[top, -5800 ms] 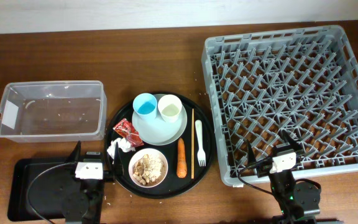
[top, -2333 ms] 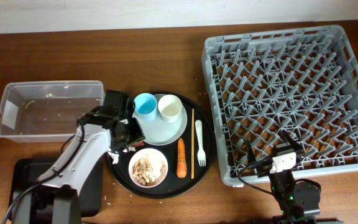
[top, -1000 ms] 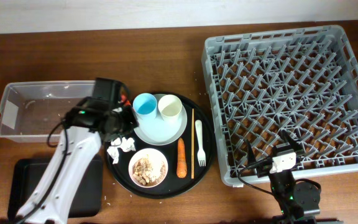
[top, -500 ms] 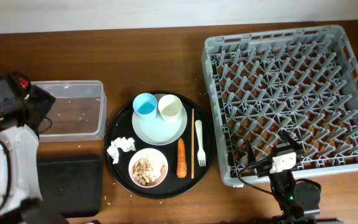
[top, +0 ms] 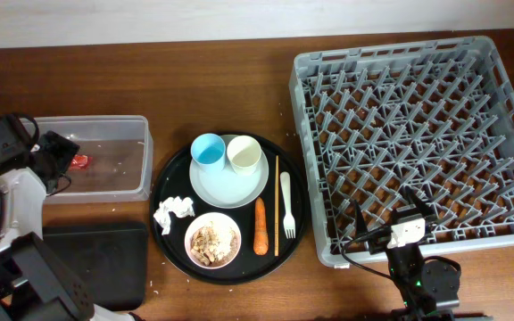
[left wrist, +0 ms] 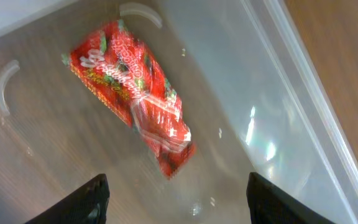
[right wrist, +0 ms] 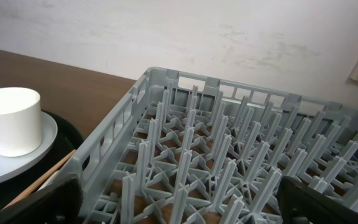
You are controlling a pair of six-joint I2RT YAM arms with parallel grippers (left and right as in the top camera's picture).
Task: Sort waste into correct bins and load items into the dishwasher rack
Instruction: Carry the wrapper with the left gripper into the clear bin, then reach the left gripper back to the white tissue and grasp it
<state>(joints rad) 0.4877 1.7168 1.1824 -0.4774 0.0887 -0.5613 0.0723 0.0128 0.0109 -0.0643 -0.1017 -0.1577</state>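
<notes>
The red shiny wrapper (top: 79, 162) lies loose on the floor of the clear tub (top: 105, 121); it also shows in the left wrist view (left wrist: 132, 93). My left gripper (top: 58, 160) is open and empty just above it (left wrist: 176, 208). The crumpled tissue (top: 174, 209), the carrot (top: 260, 226), the white bowl (top: 212, 241) of food scraps, the blue cup (top: 208, 150), the cream cup (top: 244, 156), the plate (top: 230, 185), the fork (top: 286, 205) and the chopsticks (top: 277, 205) sit on the round black tray. My right gripper (top: 391, 227) is open and empty at the front edge of the grey rack (top: 418, 116).
The shallow black rectangular tray (top: 96, 267) lies in front of the tub. The round black tray (top: 163, 178) sits between the tub and the rack. The right wrist view shows the rack's pegs (right wrist: 229, 143) and the cream cup (right wrist: 11, 118).
My left gripper took the red wrapper off the round tray, carried it left over the clear tub and let it go. The right arm has not moved.
</notes>
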